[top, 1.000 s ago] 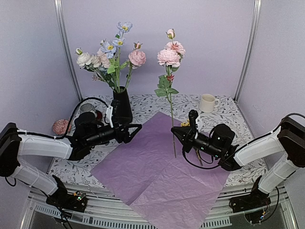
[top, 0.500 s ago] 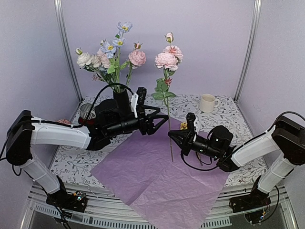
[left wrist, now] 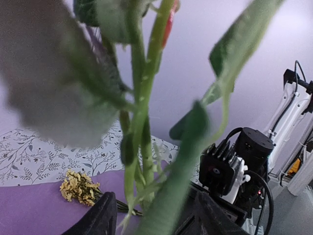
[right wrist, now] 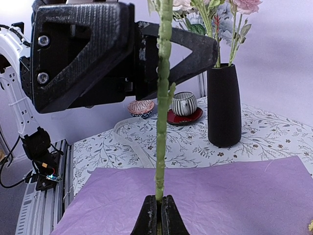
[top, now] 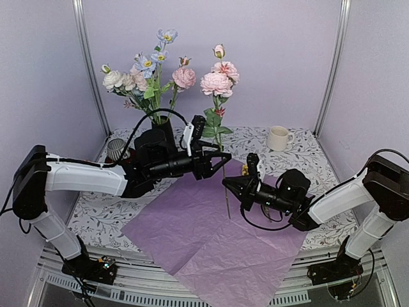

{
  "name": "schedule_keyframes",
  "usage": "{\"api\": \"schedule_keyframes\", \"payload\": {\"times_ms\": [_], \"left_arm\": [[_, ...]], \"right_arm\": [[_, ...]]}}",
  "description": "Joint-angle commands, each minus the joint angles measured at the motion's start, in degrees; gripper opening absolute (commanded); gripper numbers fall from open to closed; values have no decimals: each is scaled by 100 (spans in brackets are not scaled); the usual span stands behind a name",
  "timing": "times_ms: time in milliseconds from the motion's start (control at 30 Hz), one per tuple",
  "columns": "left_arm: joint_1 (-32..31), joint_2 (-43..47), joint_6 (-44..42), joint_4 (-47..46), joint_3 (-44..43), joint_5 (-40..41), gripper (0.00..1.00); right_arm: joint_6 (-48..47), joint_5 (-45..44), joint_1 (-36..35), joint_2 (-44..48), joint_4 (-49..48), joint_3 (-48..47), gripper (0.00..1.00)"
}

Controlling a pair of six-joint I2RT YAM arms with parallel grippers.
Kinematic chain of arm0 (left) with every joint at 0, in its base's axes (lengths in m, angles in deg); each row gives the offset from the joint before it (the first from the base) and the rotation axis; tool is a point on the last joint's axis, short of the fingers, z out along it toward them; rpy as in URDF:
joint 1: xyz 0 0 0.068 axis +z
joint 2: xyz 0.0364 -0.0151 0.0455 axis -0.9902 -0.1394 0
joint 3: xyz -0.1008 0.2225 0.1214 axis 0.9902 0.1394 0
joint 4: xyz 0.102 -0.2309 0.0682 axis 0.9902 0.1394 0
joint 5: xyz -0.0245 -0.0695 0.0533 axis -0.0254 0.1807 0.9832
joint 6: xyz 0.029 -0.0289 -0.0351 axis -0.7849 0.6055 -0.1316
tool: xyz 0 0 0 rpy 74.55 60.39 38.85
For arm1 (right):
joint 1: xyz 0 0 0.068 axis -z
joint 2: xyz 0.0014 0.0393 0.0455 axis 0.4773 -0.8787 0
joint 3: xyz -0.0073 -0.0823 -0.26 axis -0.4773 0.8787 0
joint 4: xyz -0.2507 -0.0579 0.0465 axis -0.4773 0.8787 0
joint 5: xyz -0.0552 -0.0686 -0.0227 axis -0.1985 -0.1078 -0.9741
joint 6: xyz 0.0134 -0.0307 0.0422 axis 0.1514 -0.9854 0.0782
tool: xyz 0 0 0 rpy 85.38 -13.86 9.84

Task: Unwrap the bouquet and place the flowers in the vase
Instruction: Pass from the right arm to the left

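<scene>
My right gripper (top: 227,184) (right wrist: 160,208) is shut on the bottom of a green stem (right wrist: 163,98) and holds a pink flower (top: 217,80) upright over the spread pink-lilac paper (top: 211,230). My left gripper (top: 222,159) (left wrist: 154,218) stands open higher up, one finger (left wrist: 100,215) on each side of that stem (left wrist: 142,122), not pressing it. The black vase (right wrist: 224,105) (top: 163,131) stands at the back left, partly hidden by my left arm. It holds several flowers (top: 148,70). A small yellow cluster (left wrist: 78,187) lies on the paper.
A cream mug (top: 278,137) stands at the back right. Left of the vase are a striped cup (right wrist: 185,103) on a red saucer and a patterned bowl (right wrist: 141,106). A cream ribbon (right wrist: 128,133) lies on the floral cloth.
My left arm swung right from beside the vase to the held stem, and its jaws narrowed round it. My right gripper carried the pink flower slightly left.
</scene>
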State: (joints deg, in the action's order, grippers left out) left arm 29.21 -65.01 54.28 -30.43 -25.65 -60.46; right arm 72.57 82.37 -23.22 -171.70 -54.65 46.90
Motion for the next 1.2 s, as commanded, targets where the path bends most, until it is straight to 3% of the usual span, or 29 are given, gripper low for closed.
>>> {"api": "schedule_keyframes", "payload": {"times_ms": [0,300,533,767,900,1000,1167], "left_arm": [[-102,-85,-7,44,-156,-142,55],[-111,-35,-11,-3,-100,-113,68],[-113,32,25,-147,-1,-120,61],[-110,20,66,-232,46,-145,36],[-113,31,66,-226,55,-110,29],[-110,51,74,-254,87,-82,28],[-111,116,66,-270,161,-9,35]], "right_arm": [[-84,52,-47,-96,-65,-135,2],[-119,67,-48,-114,-44,-146,2],[-135,69,-58,-105,-43,-144,2],[-146,74,-57,-96,-47,-135,2],[-155,82,-64,-80,-45,-136,2],[-162,74,-65,-63,-43,-125,2],[-180,65,-61,-52,-47,-122,2]]}}
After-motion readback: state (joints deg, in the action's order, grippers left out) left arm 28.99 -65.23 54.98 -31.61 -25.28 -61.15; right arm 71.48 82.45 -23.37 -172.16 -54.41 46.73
